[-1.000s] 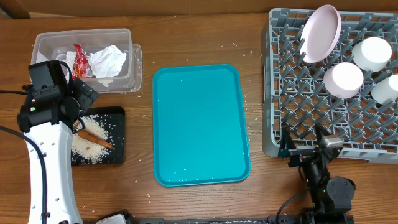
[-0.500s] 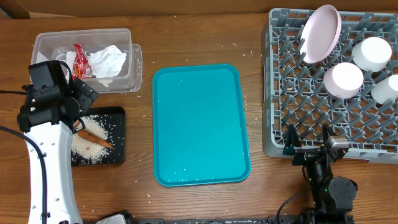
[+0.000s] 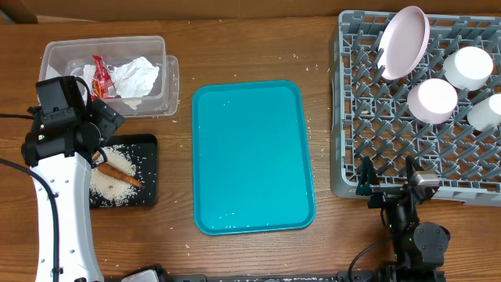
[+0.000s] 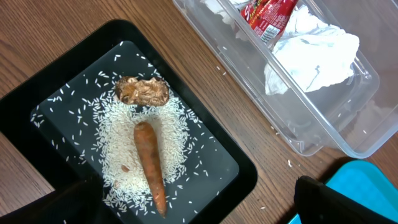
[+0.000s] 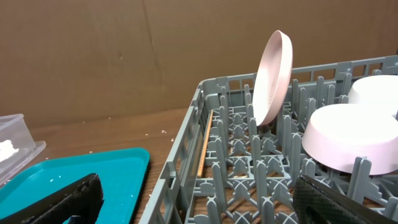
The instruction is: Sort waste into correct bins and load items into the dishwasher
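A black tray point(image 3: 149, 192) at the left holds scattered rice, a carrot point(image 3: 119, 173) and a brown food lump. In the left wrist view the carrot point(image 4: 149, 167) and the lump point(image 4: 143, 91) lie on the black tray point(image 4: 56, 99). My left gripper point(image 3: 99, 137) hovers over that tray, open and empty point(image 4: 199, 214). The grey dish rack point(image 3: 352, 117) at the right holds a pink plate point(image 3: 405, 43) and white cups point(image 3: 433, 100). My right gripper point(image 3: 386, 186) is open and empty at the rack's front edge point(image 5: 205, 214). The plate point(image 5: 273, 78) stands upright in the rack point(image 5: 186, 143).
A clear plastic bin point(image 3: 59, 55) at the back left holds a red wrapper point(image 3: 102, 76) and crumpled white tissue point(image 3: 138, 76). A teal tray point(image 3: 250, 157) lies in the middle. Rice grains are scattered on the wooden table.
My right gripper has shifted slightly and squared up at the rack's front edge. The left arm has not moved.
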Motion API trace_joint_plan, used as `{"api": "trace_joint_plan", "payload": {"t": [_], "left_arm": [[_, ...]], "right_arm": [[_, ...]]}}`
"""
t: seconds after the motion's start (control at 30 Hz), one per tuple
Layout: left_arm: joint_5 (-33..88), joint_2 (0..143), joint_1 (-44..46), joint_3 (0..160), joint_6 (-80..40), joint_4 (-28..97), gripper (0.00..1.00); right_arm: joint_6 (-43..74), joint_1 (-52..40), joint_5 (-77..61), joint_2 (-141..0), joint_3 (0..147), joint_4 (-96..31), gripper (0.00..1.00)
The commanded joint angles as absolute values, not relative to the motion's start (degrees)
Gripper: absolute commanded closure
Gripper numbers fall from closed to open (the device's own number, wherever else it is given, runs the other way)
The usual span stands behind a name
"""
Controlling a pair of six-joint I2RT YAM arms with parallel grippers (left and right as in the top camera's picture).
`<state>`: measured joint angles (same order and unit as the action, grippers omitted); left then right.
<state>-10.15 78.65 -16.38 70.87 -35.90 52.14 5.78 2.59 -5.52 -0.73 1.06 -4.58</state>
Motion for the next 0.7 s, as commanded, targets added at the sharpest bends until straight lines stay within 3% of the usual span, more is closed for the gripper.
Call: {"api": "trace_joint_plan", "payload": {"t": [0.0, 0.23, 0.43, 0.67], "left_arm": [[-10.92, 78.48, -16.47, 71.46, -36.40, 52.07, 0.00], [-10.83, 78.48, -16.49, 71.46, -33.01, 55.96, 0.00], [-2.28, 78.15, -16.08, 70.72, -32.27, 57.17, 0.00], [-1.83, 69.93, -7.05, 59.20, -16.14, 44.47, 0.00]], "right_arm": [[5.96, 2.87, -4.97, -0.16, 0.47, -4.40, 0.00], [5.96, 2.85, -4.95, -0.16, 0.47, -4.40, 0.00], [5.96, 2.85, -4.97, -0.16, 0.47, -4.38, 0.00], [5.96, 2.85, -4.97, -0.16, 0.47, -4.40, 0.00]]}}
